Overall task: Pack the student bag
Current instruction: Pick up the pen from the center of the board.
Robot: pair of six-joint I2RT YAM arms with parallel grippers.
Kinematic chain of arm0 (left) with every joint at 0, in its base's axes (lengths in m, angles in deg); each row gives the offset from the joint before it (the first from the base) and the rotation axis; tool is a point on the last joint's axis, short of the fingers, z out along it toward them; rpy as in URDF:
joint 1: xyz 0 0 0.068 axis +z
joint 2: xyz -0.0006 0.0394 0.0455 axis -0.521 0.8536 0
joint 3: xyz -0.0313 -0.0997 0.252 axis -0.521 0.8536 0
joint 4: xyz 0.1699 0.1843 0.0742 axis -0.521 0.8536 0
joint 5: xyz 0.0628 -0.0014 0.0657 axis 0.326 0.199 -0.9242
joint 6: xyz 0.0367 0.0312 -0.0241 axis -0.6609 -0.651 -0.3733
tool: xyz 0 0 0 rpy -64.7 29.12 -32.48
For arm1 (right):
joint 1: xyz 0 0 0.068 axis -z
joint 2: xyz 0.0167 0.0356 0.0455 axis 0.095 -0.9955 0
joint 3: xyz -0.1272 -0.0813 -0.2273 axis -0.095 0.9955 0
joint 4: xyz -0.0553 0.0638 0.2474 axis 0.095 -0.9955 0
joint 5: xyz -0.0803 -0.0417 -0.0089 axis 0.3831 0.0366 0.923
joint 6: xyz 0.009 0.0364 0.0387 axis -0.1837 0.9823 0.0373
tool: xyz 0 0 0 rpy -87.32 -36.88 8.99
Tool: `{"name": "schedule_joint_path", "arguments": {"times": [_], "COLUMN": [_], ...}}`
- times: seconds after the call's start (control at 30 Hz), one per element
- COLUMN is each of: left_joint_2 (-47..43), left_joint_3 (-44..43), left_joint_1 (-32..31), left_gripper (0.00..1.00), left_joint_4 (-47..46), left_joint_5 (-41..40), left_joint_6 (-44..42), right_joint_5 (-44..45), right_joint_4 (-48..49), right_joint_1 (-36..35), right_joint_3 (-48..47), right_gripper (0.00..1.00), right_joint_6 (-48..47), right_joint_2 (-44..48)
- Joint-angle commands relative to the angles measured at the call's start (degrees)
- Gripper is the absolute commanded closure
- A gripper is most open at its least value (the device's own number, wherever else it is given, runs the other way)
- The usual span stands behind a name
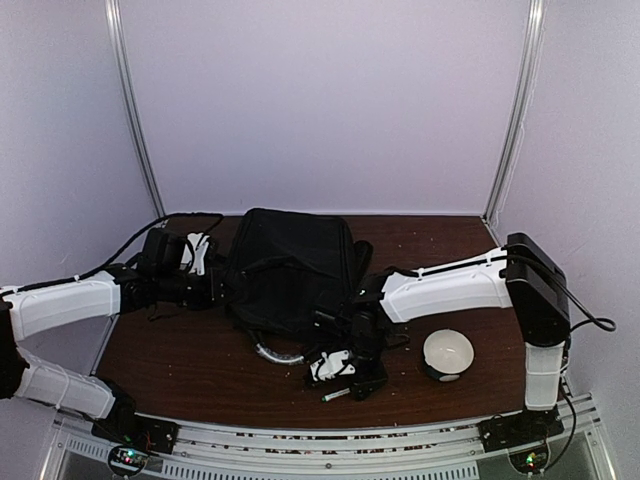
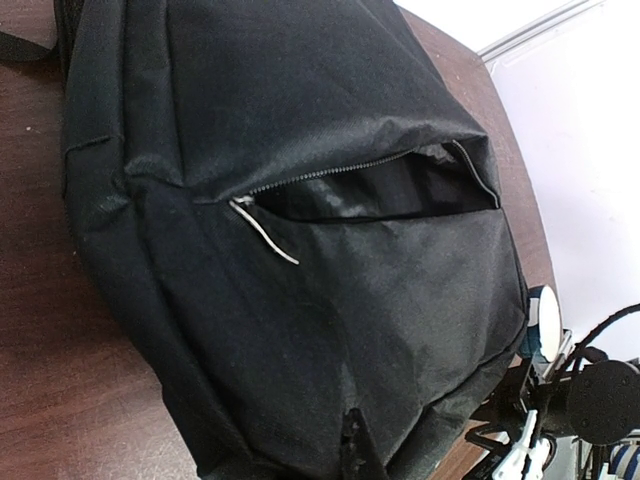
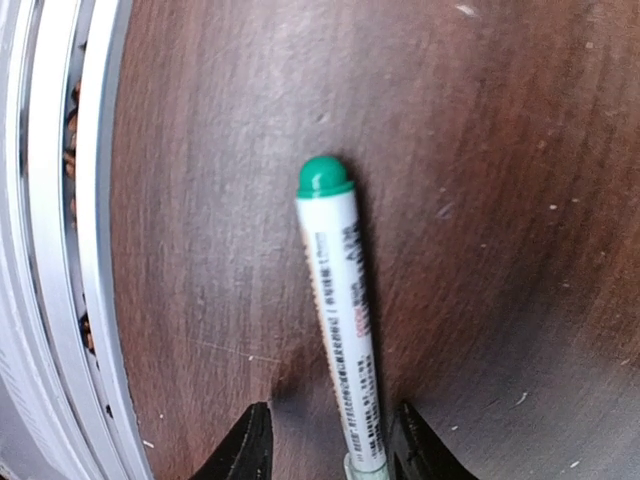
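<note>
The student bag [image 1: 290, 268] is a large black backpack lying flat mid-table, its curved grey-trimmed handle [image 1: 273, 354] toward me. In the left wrist view the bag [image 2: 300, 300] fills the frame, with a zip pocket [image 2: 380, 192] gaping open. My left gripper [image 1: 213, 287] is at the bag's left edge, and its dark fingertip [image 2: 352, 450] is pinched into the fabric. My right gripper [image 1: 366, 384] hangs low over a white pen with a green cap [image 3: 345, 320] lying on the table. The jaws straddle the pen's lower end: the right one is close beside it, the left one stands apart.
A round white object [image 1: 447, 352] sits right of the right gripper. My right gripper's white camera mount is between the bag's handle and the pen [image 1: 335, 396]. The table's near edge and metal rail [image 3: 60, 240] run close by the pen.
</note>
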Motion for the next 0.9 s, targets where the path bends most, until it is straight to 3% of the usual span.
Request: {"name": "schedule_joint_path", "arguments": {"times": [0.0,0.47,0.7,0.87], "left_joint_2": [-0.14,-0.37,0.03,-0.05], "left_joint_3": [-3.34,-3.07,-3.08,-3.16], "left_joint_1": [-0.27,-0.27,-0.23,-0.30], "left_gripper": [1.00,1.00,1.00,1.00], "left_joint_4": [-6.01,-5.66,-5.91,-6.09], "left_joint_5": [3.28,2.85,3.28,3.24], "left_joint_6": [-2.14,-2.57,-2.68,-2.75], "right_joint_5": [1.74,11.40,7.81,5.80], "right_joint_4": [8.83,13.70,9.56,4.68], "right_joint_1": [-0.77,-3.97,-4.00,-4.02], "right_joint_3": [3.30,8.18,4.86,-1.97], "right_gripper": [0.60,0.69,0.88,0.94], "right_joint_6": [4.26,3.28,5.56,6.22], "right_joint_2": [2.46,4.59,5.86,7.65]}}
